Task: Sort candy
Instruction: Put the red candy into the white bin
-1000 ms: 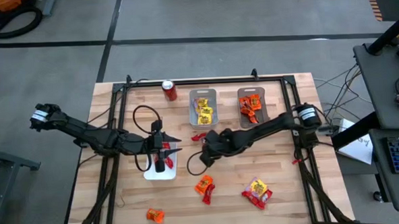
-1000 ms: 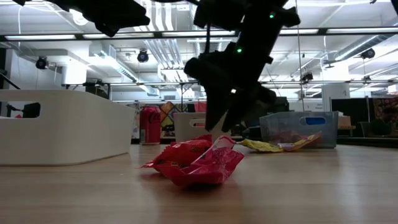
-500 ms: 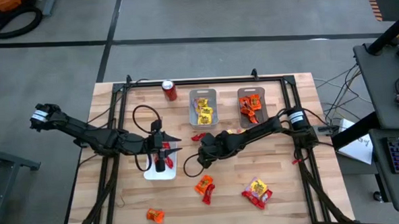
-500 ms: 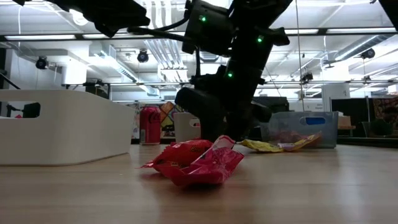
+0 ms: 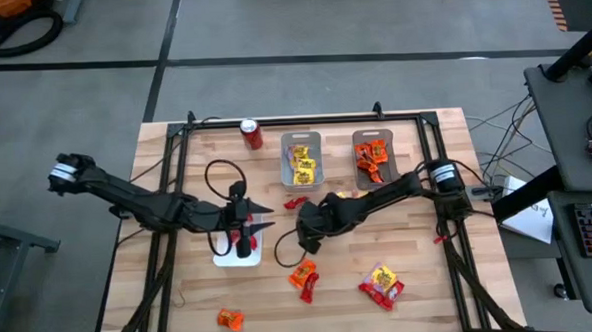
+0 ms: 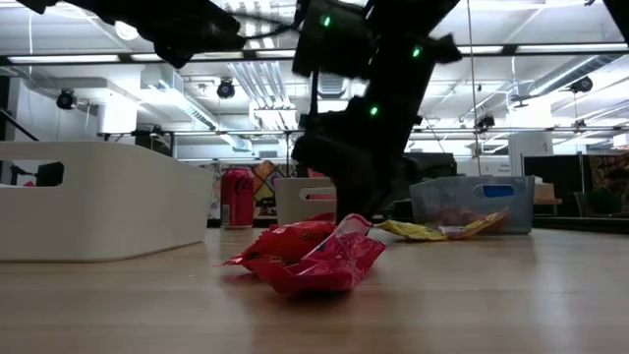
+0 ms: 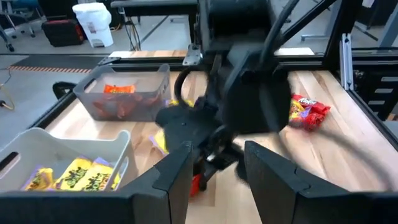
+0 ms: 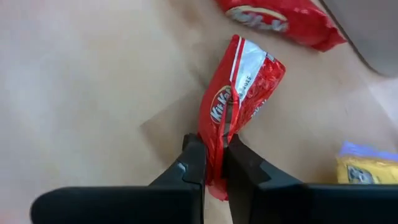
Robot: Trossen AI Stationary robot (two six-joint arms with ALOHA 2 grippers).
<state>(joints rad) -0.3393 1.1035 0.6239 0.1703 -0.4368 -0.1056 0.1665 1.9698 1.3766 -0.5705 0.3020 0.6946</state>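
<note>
Closest to the low camera lies a pile of red candy packets [image 6: 310,258] on the wooden table [image 6: 472,295], and just behind it the right gripper [image 8: 214,163] hangs low over the boards near the table's middle, its two fingers pressed together on the lower edge of a red KitKat packet [image 8: 239,93], which stands up between them with most of its wrapper free above the pinch. The hold is thin, on crinkly foil only, so the lift should be slow and straight up, with no quick swing, or the wrapper could slide out; the red packets seem to belong in the white tray [image 5: 242,254] beside the left arm, judging by the red already there, so the carry should be short and low, with release only once the packet is over the tray's floor. The left gripper [image 7: 216,163] waits over that white tray with its fingers spread, holding nothing, and should stay out of the drop path. Farther back stand the grey tray of yellow candy [image 5: 301,162] and the grey tray of orange candy [image 5: 373,157], with the red soda can [image 5: 252,134] beyond. More candy waits loose: an orange packet [image 5: 303,277], a mixed red and yellow cluster [image 5: 381,284], and an orange one [image 5: 230,318] near the front edge.
</note>
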